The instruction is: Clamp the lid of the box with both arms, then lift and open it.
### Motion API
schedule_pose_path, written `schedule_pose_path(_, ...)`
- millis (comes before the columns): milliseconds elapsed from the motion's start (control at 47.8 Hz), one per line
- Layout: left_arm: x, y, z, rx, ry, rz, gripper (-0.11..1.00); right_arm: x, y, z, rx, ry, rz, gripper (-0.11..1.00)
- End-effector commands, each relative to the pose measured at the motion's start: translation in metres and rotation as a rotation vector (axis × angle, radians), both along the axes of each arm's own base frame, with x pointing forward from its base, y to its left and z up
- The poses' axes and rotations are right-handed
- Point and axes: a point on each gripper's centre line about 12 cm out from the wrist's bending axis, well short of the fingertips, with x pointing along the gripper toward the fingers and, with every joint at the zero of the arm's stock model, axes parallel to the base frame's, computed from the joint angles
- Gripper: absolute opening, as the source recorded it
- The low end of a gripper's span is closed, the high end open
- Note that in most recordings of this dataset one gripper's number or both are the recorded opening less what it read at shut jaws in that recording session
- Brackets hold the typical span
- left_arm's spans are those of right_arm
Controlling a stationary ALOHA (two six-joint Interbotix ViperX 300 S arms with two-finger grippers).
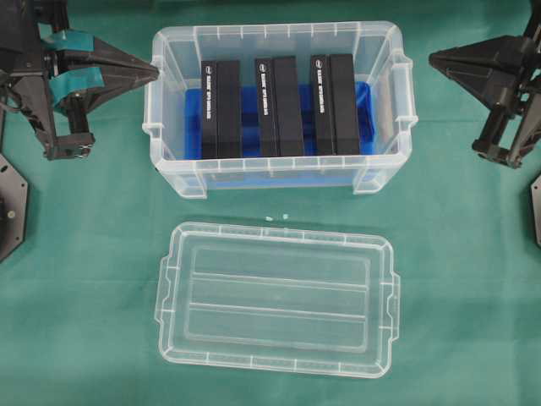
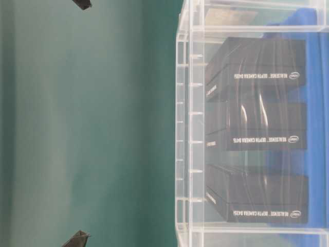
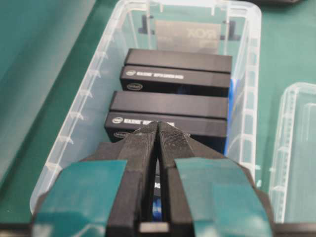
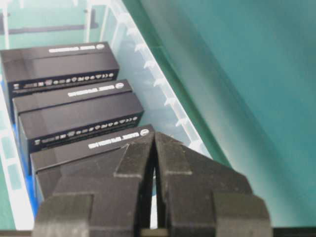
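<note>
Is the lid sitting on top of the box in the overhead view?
No, the lid lies flat on the green cloth in front of the open box.

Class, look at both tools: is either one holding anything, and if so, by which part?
Nothing is held. The left tool and right tool are shut on nothing beside the box; the lid lies untouched.

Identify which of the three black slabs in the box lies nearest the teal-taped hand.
The leftmost slab in the overhead view: it sits at the box end beside the left hand; the other two lie farther right.
</note>
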Motion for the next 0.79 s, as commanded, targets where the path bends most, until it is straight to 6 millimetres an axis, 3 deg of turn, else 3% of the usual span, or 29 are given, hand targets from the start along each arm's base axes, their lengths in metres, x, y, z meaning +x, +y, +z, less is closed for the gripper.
schedule_pose_path(0,0.0,0.001,0.007,0.001,-0.027,0.004,0.01,0.001,0.0,0.005,-0.002,-0.016,0.003,0.0)
schedule_pose_path(397,0.001,-0.001,0.007,-0.002,-0.026,-0.003,0.01,0.002,0.0,0.005,0.008,-0.02,0.005,0.0)
schedule_pose_path(774,0.004,-0.017,0.007,-0.014,-0.027,-0.063,0.01,0.004,0.004,0.005,0.034,-0.037,0.035,0.0)
